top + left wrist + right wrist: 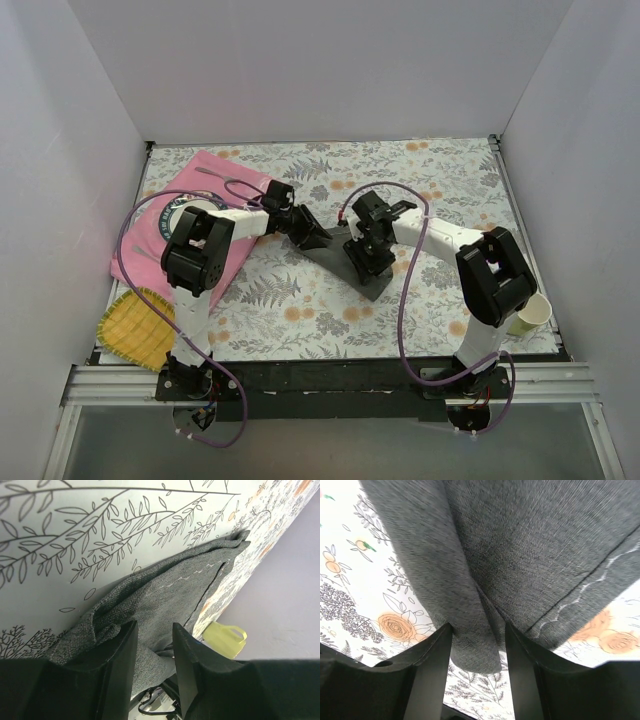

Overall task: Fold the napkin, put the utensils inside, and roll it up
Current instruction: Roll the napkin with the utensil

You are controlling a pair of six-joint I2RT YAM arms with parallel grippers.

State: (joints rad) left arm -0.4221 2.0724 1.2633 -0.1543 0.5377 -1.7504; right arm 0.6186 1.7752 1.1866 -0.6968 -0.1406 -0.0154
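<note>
**Worktop layout (top view).** The napkin (333,256) lies near the centre of the floral worktop (300,310) as a narrow, bunched, dark grey strip. It runs from about 10 o'clock to 4 o'clock. The pink placemat (205,185) sits at 10 o'clock, partly under the left arm. Slim grey items that appear to be the utensils (222,178) rest on the placemat, well apart from the napkin; their type cannot be made out. A round white dish with a dark ring (172,212) lies on the same placemat. A yellow woven mat (135,325) lies at 8 o'clock, and a pale cup (530,315) stands at 4 o'clock, beside the right arm.

**Left end effector (303,232).** It meets the napkin at the strip's 10 o'clock end. In the left wrist view, both fingers (122,665) are drawn close together with a gathered fold of grey cloth filling the gap between them, so the end effector is clamped on the napkin. A lighter stitched hem (185,580) runs along the fabric beyond the fingers.

**Right end effector (362,262).** It is positioned over the middle of the strip. In the right wrist view, the fingers (427,675) straddle a raised ridge of the cloth, which fills the space between them, but this end effector is partly open and not clamped on the napkin. The view is slightly blurred.
</note>
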